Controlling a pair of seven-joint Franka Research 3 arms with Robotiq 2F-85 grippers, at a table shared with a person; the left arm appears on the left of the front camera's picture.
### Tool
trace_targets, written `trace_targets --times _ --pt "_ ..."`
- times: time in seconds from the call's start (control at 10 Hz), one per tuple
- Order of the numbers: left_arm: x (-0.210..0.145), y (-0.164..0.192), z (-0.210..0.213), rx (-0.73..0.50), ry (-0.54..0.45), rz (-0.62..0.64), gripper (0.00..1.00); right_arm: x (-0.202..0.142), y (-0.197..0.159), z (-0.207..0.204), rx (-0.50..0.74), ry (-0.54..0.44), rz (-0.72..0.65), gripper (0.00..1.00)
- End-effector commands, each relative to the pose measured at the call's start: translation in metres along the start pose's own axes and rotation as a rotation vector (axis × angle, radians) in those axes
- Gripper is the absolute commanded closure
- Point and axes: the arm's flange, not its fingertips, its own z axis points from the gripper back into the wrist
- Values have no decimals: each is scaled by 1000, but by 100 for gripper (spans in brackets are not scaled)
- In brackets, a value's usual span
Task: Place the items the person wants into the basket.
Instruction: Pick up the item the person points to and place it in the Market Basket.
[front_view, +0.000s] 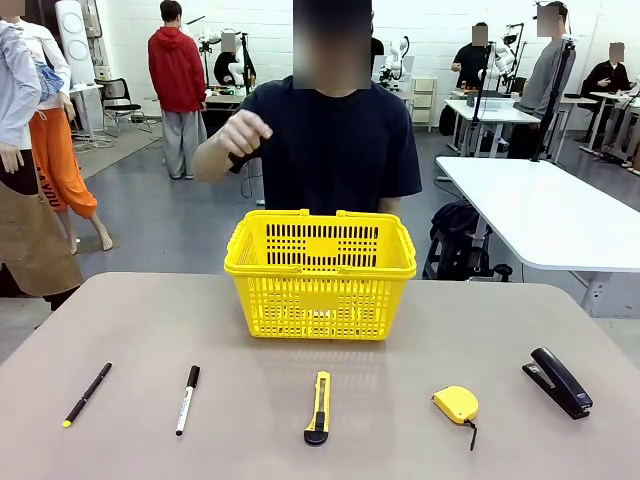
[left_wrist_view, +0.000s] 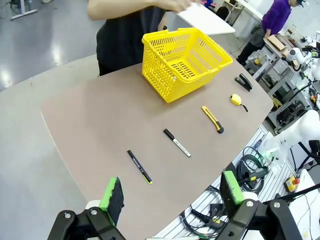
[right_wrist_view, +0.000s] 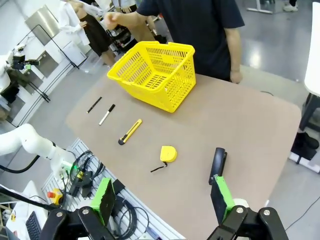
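Here the yellow basket (front_view: 320, 290) stands on the brown table (front_view: 480, 320), toward its far side, with its handles folded down along the rim. Just behind the basket stands the person (front_view: 335, 150) in a dark T-shirt. Their raised hand (front_view: 243, 133) is loosely closed at chest height, above the basket and to its robot's left. Their other hand (right_wrist_view: 235, 76) hangs by the table's far edge, to the robot's right of the basket.

On the robot's side of the basket, five things lie in a row across the table, none touching the basket or each other. The utility knife (front_view: 318, 407) lies straight in front of the basket, its length pointing toward it and its black end nearest the robot. To the robot's right of the knife lies the tape measure (front_view: 456, 404), its black cord trailing toward the robot's edge. Farther right, past the basket's right corner, lies the stapler (front_view: 557, 381), set at a slant. To the robot's left of the basket lies the marker (front_view: 188, 399), its black cap toward the basket. Farther left again is the pen (front_view: 87, 394), its yellow tip toward the robot.

The left gripper (left_wrist_view: 171, 186) hangs above the table's near edge on the pen's side, well apart from the basket, its jaws spread wide with nothing between the green pads. The right gripper (right_wrist_view: 161, 192) hangs likewise on the stapler's side, well apart from the basket, jaws wide and holding nothing.
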Motion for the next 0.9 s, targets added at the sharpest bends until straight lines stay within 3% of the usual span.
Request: trace_targets --times 0.0,0.8 --pt "0 -1 1 -12 -8 -19 0 0 0 -1 2 -8 16 0" --pt "0 -1 1 -12 -8 -19 0 0 0 -1 2 -8 16 0"
